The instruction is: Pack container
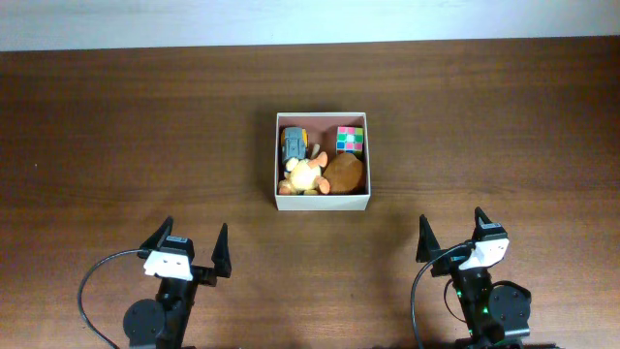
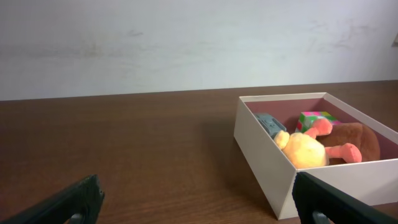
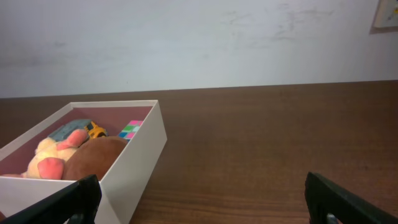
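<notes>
The container [image 1: 321,202] is a square white-walled box with a pink-brown inside, at the middle of the table. In it lie a grey toy car [image 1: 293,143], a yellow plush with pink limbs [image 1: 304,174], a brown plush [image 1: 345,173] and a colourful cube [image 1: 350,139]. It also shows in the left wrist view [image 2: 261,149] and the right wrist view [image 3: 134,162]. My left gripper [image 1: 192,249] is open and empty, near the front edge, left of the box. My right gripper [image 1: 452,236] is open and empty, front right of the box.
The brown wooden table [image 1: 126,136] ends at a pale wall [image 1: 310,19] along the far edge. Black cables [image 1: 92,281] loop beside each arm base at the front.
</notes>
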